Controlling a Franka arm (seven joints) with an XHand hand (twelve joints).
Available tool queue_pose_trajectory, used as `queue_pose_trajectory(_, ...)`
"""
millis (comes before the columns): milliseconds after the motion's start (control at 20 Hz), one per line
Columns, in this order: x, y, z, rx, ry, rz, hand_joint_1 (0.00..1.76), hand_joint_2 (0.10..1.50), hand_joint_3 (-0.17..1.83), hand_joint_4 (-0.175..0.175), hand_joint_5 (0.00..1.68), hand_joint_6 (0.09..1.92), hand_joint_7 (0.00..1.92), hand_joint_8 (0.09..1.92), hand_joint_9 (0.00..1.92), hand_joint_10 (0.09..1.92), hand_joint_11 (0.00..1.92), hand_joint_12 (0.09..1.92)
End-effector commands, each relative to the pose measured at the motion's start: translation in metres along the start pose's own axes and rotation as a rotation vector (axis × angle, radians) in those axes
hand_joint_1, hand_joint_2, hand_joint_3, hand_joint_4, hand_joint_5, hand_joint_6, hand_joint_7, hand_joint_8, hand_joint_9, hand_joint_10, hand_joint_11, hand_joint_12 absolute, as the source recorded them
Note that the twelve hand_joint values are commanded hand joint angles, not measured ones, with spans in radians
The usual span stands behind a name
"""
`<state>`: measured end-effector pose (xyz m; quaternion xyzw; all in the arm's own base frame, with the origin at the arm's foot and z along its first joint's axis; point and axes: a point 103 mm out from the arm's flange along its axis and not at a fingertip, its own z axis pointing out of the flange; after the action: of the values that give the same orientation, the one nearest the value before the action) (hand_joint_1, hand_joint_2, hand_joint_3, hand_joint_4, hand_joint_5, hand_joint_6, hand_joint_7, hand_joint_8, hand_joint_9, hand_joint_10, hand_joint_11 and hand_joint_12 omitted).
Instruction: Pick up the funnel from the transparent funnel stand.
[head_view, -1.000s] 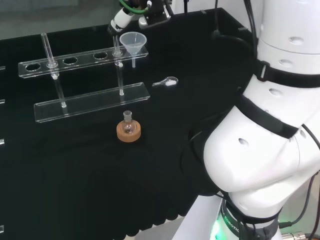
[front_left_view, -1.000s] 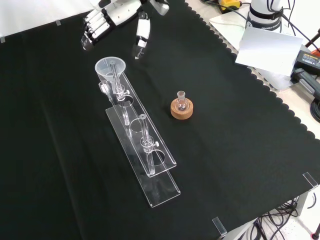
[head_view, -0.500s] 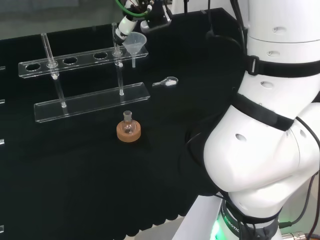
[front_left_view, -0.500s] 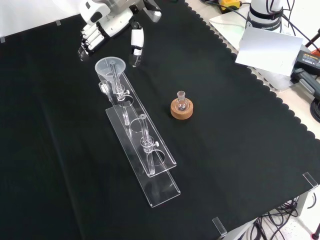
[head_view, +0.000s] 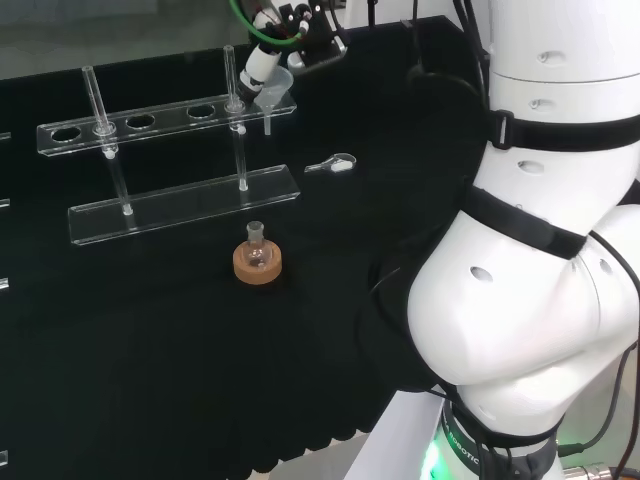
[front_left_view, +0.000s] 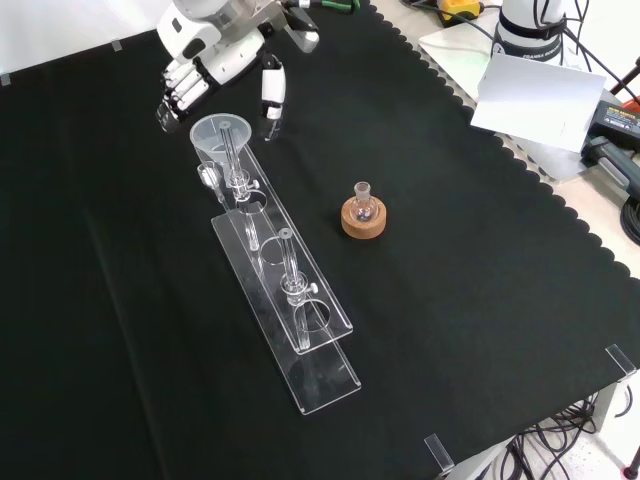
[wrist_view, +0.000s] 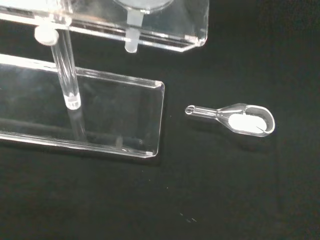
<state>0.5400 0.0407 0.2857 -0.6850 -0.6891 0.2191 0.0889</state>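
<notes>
1. Clear plastic makes up the funnel (front_left_view: 219, 134), which sits in the end hole of the transparent funnel stand (front_left_view: 300, 300); in the front view its wide mouth is at the stand's far end, and in the wrist view its stem (wrist_view: 131, 40) pokes down through the upper shelf.
2. The hand (front_left_view: 205, 62) hangs just above and beyond the funnel in the front view — fingers (front_left_view: 178, 92) to one side of the bowl, thumb (front_left_view: 271, 92) to the other, spread apart and holding nothing.
3. In the head view the hand (head_view: 262, 65) sits right at the funnel's rim (head_view: 272, 95); whether it touches, I cannot tell.
4. A small clear scoop (wrist_view: 241, 119) with white powder in it lies on the black cloth (front_left_view: 480, 260) just beside the stand's base.
5. A little round flask (front_left_view: 363, 203) stands upright on a cork ring (front_left_view: 363, 220), well apart from the hand — on the near side of the stand in the head view.
</notes>
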Motion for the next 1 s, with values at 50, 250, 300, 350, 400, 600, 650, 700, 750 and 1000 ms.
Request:
queue_pose_trajectory(50, -0.025, 0.005, 0.008, -0.004, 0.008, -0.019, 0.54, 0.76, 0.16, -0.002, 0.05, 0.09, 0.0, 0.25, 0.07, 0.77, 0.09, 1.5)
queue_pose_trajectory(250, 0.001, 0.01, 0.007, 0.002, -0.017, -0.008, 0.57, 0.76, 0.16, -0.01, 0.09, 0.09, 0.0, 0.4, 0.14, 0.75, 0.13, 1.49)
queue_pose_trajectory(300, 0.006, 0.011, 0.007, 0.003, -0.017, -0.009, 0.57, 0.76, 0.16, -0.011, 0.1, 0.09, 0.0, 0.43, 0.15, 0.74, 0.13, 1.49)
queue_pose_trajectory(350, 0.009, 0.013, 0.009, 0.003, -0.012, -0.01, 0.58, 0.76, 0.16, -0.012, 0.1, 0.09, 0.0, 0.45, 0.16, 0.74, 0.14, 1.48)
queue_pose_trajectory(400, 0.012, 0.014, 0.01, 0.005, -0.011, -0.009, 0.58, 0.76, 0.16, -0.013, 0.11, 0.09, 0.0, 0.47, 0.16, 0.74, 0.15, 1.48)
queue_pose_trajectory(600, 0.016, 0.016, 0.01, 0.004, -0.014, -0.014, 0.59, 0.77, 0.17, -0.015, 0.12, 0.09, 0.0, 0.52, 0.19, 0.74, 0.16, 1.48)
queue_pose_trajectory(650, 0.014, 0.016, 0.01, 0.004, -0.015, -0.012, 0.59, 0.77, 0.17, -0.015, 0.12, 0.09, 0.0, 0.53, 0.19, 0.74, 0.17, 1.48)
queue_pose_trajectory(700, 0.014, 0.016, 0.01, 0.001, -0.019, -0.003, 0.59, 0.77, 0.17, -0.015, 0.12, 0.09, 0.0, 0.53, 0.19, 0.74, 0.17, 1.48)
queue_pose_trajectory(750, -0.012, 0.017, 0.014, 0.001, 0.001, -0.012, 0.59, 0.77, 0.17, -0.015, 0.12, 0.09, 0.0, 0.53, 0.2, 0.74, 0.17, 1.48)
queue_pose_trajectory(1000, -0.008, 0.017, 0.012, -0.013, -0.016, -0.029, 0.59, 0.77, 0.17, -0.017, 0.13, 0.09, 0.0, 0.54, 0.2, 0.74, 0.17, 1.47)
